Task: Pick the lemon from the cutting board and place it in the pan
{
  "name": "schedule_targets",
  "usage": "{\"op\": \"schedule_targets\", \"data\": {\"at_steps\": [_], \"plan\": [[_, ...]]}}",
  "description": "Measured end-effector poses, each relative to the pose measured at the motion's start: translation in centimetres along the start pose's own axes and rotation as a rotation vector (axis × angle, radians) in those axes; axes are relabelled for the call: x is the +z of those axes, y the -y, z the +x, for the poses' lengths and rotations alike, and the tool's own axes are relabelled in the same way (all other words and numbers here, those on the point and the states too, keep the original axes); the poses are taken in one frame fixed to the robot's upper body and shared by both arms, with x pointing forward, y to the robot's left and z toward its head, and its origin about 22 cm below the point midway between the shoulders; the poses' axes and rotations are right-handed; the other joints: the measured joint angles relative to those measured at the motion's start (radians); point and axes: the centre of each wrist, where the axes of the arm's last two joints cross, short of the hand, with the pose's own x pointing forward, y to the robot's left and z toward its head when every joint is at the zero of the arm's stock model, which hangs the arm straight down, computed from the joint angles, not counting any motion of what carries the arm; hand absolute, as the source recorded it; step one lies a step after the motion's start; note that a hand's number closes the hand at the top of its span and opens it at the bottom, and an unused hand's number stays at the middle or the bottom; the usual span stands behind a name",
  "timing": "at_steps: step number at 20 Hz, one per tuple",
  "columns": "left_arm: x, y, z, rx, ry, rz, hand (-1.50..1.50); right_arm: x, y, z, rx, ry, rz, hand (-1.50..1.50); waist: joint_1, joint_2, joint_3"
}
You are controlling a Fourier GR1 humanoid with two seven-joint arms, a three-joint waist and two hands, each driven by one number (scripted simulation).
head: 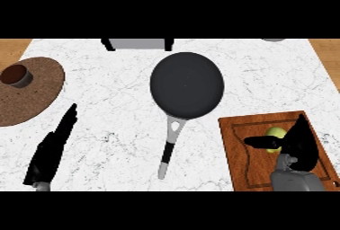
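Right hand (296,143) covers lemon (276,133) (on cutting board (247,152))

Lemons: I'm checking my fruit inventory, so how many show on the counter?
1: the lemon lies on the cutting board, partly hidden by the right hand.

You see a yellow-green lemon (276,133), reddish-brown cutting board (256,155), black pan (186,85), white grey-veined marble counter (119,126), brown woven mat (36,96).
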Motion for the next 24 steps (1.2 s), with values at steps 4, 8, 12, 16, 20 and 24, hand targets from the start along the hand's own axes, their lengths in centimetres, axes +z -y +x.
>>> {"op": "schedule_targets", "data": {"at_steps": [4,8,12,16,20,24], "plan": [[-0.1,0.0,-0.5,-0.001,-0.004,0.001,0.0,-0.8,-0.8,0.1,0.003,-0.011,0.003,-1.5,0.0,0.0,0.0],[0.1,-0.1,-0.8,0.003,-0.011,-0.001,0.0,-1.4,-1.3,-0.5,-0.004,-0.026,0.004,-1.5,-0.001,0.0,0.0],[0.5,-0.5,-1.2,0.0,-0.005,-0.006,0.0,-2.5,-1.9,-0.5,-0.023,-0.025,-0.014,1.5,0.0,0.0,0.0],[0.2,-0.3,-0.3,0.001,-0.004,-0.004,0.0,-3.0,-2.5,-0.7,-0.063,-0.01,-0.016,1.5,-0.001,0.0,0.0],[0.1,-0.6,-0.3,-0.002,-0.002,-0.001,0.0,-3.5,-3.0,-1.2,-0.117,-0.003,-0.005,1.5,-0.001,-0.001,-0.001],[0.5,-0.7,-0.3,0.001,-0.006,-0.002,0.0,-3.5,-3.3,-1.0,-0.086,0.041,0.034,1.5,-0.001,-0.002,-0.002]]}}
